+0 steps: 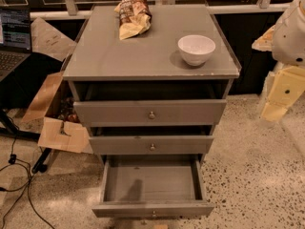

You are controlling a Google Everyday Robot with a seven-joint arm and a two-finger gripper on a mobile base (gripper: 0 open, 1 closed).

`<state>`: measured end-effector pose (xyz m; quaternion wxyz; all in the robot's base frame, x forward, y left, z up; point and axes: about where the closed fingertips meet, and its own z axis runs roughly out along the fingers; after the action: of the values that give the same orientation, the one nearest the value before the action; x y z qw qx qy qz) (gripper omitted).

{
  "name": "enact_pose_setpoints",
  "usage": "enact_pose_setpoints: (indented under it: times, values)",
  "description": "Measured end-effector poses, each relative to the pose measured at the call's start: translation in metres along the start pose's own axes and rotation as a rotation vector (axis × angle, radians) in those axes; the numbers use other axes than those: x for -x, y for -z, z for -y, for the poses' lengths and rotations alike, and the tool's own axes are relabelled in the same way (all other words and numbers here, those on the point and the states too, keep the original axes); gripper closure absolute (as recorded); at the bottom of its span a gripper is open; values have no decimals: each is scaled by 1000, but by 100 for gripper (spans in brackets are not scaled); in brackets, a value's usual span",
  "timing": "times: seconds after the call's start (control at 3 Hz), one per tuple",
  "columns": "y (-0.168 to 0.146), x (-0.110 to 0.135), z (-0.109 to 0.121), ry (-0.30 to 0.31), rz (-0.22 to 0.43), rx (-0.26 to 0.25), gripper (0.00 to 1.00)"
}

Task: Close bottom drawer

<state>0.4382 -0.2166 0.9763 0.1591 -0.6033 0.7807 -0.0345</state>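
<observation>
**Clerk:** Entry one, the bottom drawer (151, 208). Where is it?

**Keeper:** Lowest of three in the grey cabinet (143, 56), at 6 o'clock in the view. It is pulled well out with a bare interior, and a small knob (153, 214) sits at the centre of the front. Not yet closed.

**Clerk:** Entry two, the gripper?

**Keeper:** The gripper (282, 97) is at the 3 o'clock edge of the view, well apart from the cabinet. Released, holding nothing.

**Clerk:** How do the two lie?

**Keeper:** The drawer front lies at roughly 8 o'clock from the gripper. Its long axis runs 9 to 3 and its slide runs 6 to 12. By my judgement, the gripper must reach the 6 o'clock face, then push toward 12.

**Clerk:** Sundries?

**Keeper:** The middle drawer (151, 145) and top drawer (150, 112) are each slightly ajar. A white bowl (196, 49) and a chip bag (132, 14) sit on the cabinet top.
</observation>
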Motion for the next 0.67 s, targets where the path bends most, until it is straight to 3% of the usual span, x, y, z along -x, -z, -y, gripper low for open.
enact_pose_setpoints:
  times: [0.67]
  values:
    - [-1, 1, -2, 3, 26, -9, 0]
